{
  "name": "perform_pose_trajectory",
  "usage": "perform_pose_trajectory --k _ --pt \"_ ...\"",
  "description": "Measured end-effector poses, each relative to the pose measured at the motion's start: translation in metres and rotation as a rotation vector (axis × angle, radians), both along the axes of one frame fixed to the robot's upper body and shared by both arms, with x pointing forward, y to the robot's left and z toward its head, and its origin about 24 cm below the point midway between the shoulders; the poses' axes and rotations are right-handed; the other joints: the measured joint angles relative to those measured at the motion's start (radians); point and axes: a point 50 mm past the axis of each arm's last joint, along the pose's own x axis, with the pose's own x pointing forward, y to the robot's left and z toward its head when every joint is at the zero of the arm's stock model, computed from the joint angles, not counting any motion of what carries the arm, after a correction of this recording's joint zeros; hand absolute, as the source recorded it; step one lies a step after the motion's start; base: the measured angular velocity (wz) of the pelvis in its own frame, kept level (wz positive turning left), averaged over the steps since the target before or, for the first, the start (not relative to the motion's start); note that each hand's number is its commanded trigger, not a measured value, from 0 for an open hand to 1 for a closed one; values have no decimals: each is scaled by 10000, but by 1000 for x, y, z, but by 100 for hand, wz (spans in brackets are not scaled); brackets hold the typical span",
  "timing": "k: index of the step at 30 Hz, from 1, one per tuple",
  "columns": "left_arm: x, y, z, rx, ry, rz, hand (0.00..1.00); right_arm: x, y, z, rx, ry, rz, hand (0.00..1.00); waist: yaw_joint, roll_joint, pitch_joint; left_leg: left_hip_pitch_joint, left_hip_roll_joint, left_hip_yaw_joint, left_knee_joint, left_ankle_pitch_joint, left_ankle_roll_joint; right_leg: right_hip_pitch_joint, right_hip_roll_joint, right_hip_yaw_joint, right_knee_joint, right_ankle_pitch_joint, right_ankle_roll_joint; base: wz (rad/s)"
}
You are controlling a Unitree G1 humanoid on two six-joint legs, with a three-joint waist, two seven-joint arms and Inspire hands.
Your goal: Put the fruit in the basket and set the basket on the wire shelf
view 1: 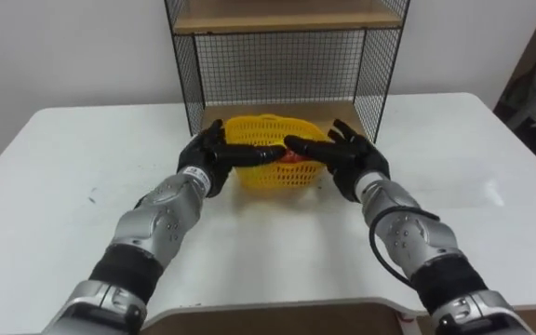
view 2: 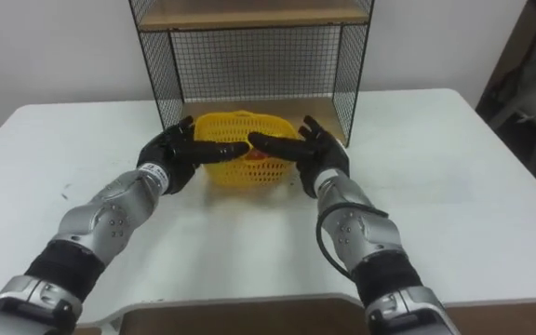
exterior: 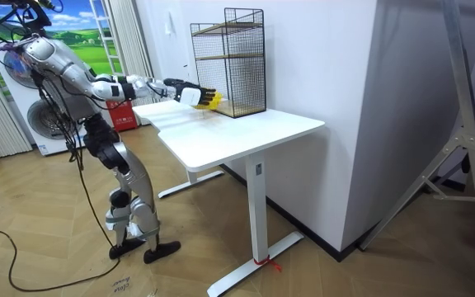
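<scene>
A yellow mesh basket point(view 1: 268, 173) sits low over the white table point(view 1: 73, 158), right in front of the black wire shelf point(view 1: 287, 65) and its wooden bottom board. A bit of red fruit point(view 1: 289, 158) shows inside it. My left hand point(view 1: 205, 154) is at the basket's left side and my right hand point(view 1: 354, 160) at its right side. On each, the fingers stretch inward across the basket toward the other hand. In the room view I lean forward from the table's long front side with both arms stretched to the basket point(exterior: 208, 100).
The shelf point(exterior: 237, 62) stands at the table's far edge against the wall, with a wooden upper board point(view 1: 282, 17). White tabletop spreads wide on both sides and in front of the basket. A washing machine point(exterior: 44, 124) stands behind me.
</scene>
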Motion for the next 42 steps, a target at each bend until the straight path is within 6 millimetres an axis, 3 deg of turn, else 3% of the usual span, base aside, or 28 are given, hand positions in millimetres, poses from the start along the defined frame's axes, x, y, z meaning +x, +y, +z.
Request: perform_pose_trajectory --k 5,10,13,14,16,21,27,30,36,42 --pt "6 15 38 -32 -1551 38 0 9 -20 46 307 -1773 -662 0 -39 -14 -6 42 -23 38 6 13 22 -66 -5 111 86 -20 28 -4" --pt "-2 39 70 168 -2860 390 0 11 -38 70 192 -2688 -1118 0 30 -16 -24 -17 -17 153 -25 11 20 -116 53 267 68 -17 31 -8" --pt "-3 44 88 -84 -3568 544 0 10 -45 78 92 -2985 -1364 0 117 47 -126 -89 -12 155 -78 9 17 -164 88 363 66 -19 33 0" --pt "-3 47 89 -84 -3648 576 0 10 -47 78 -12 -3007 -1435 0 118 100 -176 -89 -4 149 -85 10 16 -167 92 356 71 -19 31 0" --pt "-3 51 91 -9 -3687 612 0 10 -53 79 -112 -3053 -1612 0 182 131 -195 -109 -3 140 -94 17 6 -207 93 355 89 -22 27 0" --pt "-3 69 94 414 -3678 741 0 9 -74 84 -559 -3088 -1841 0 366 93 -171 -170 -3 147 -79 42 -29 -333 117 376 108 -55 -1 0" --pt "-5 90 101 785 -3873 1164 0 6 -82 103 -806 -3797 -1866 0 511 -150 -31 -323 7 232 -51 55 -45 -615 124 377 235 -93 -43 -5" --pt "-17 106 99 1207 -3937 1505 0 0 -89 117 -1042 -4468 -1757 0 404 -229 -55 -443 44 226 -44 57 -54 -639 137 343 37 -86 -51 0" --pt "-41 151 97 2216 -3805 3022 0 -25 -128 121 -1803 -4748 -3164 0 507 -228 -62 -424 86 148 -95 56 -56 -563 129 211 -33 -75 -45 3" --pt "-87 203 113 3595 -4484 6107 0 -58 -169 128 -2959 -4931 -5027 0 512 -225 -60 -422 144 148 -188 53 -64 -563 165 134 -80 -79 -50 3"
